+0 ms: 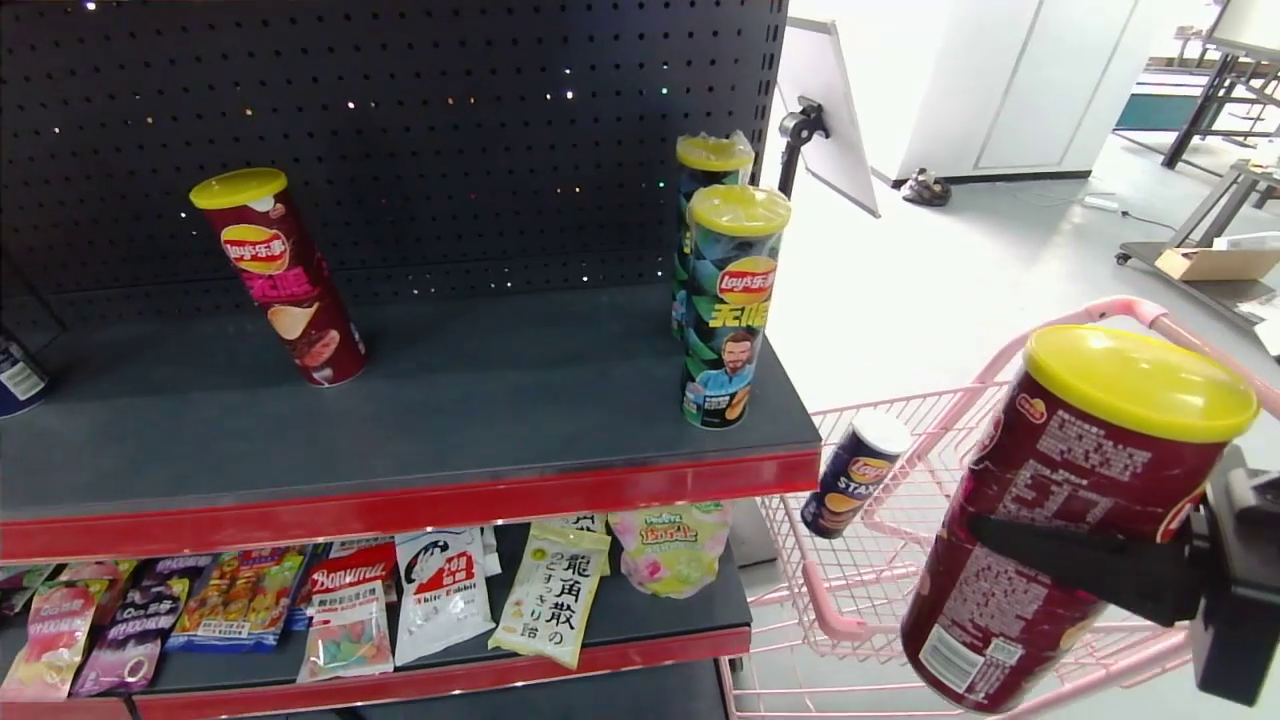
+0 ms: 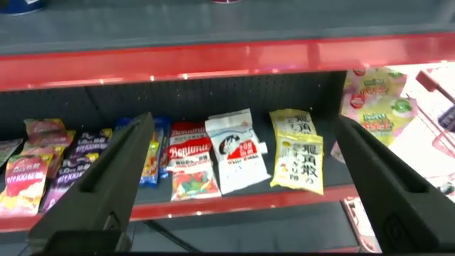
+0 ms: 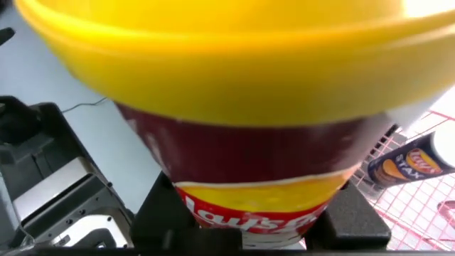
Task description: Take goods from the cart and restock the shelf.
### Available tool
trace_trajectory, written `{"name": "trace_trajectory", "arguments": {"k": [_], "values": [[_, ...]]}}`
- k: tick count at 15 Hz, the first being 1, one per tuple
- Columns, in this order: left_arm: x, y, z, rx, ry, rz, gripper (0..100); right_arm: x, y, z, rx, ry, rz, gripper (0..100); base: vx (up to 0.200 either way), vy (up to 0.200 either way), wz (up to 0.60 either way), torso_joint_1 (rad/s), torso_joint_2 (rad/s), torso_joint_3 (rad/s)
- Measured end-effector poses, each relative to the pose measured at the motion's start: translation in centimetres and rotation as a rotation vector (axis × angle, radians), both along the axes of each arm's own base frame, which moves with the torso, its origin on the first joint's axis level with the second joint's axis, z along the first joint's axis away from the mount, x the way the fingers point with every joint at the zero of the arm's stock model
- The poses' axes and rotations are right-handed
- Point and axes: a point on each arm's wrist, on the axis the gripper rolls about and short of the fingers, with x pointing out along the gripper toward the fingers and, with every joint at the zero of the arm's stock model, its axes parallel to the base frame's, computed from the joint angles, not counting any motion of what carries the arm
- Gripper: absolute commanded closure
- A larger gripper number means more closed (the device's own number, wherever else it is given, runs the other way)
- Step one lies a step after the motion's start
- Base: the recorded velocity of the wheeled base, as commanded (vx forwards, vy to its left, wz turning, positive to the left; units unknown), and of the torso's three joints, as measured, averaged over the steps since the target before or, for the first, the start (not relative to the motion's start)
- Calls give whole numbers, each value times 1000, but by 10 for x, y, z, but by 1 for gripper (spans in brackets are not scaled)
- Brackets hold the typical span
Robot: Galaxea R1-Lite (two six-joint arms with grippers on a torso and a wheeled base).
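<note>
My right gripper (image 1: 1080, 560) is shut on a dark red chip can with a yellow lid (image 1: 1060, 510), held tilted above the pink cart (image 1: 880, 600). In the right wrist view the same can (image 3: 249, 142) sits between the fingers. A dark blue chip can (image 1: 852, 475) leans inside the cart. On the upper shelf (image 1: 400, 420) stand a red can (image 1: 285, 275) at the left and two green cans (image 1: 725, 300) at the right edge. My left gripper (image 2: 234, 178) is open in front of the lower shelf of snack bags (image 2: 234, 153), holding nothing.
The upper shelf has free room between the red can and the green cans. A pegboard back wall (image 1: 400, 130) rises behind it. A blue can (image 1: 15, 375) peeks in at the far left. Tables (image 1: 1215, 250) stand across the floor behind the cart.
</note>
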Motion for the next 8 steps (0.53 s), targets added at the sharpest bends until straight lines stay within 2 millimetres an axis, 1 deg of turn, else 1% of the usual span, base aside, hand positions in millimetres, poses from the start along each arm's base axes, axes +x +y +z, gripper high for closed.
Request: {"name": "trace_trajectory", "arguments": {"k": [3,5,8], "values": [[0,0,0,0,0,0,0,0,1,2,1,-10,-2,100,0,0,0,0,0,0],[0,0,0,0,0,0,0,1,1,1,-8,-6,-23,100,0,0,600,15,5,0],[0,0,0,0,0,1,0,2,1,1,-8,-7,-22,100,0,0,0,0,0,0]]}}
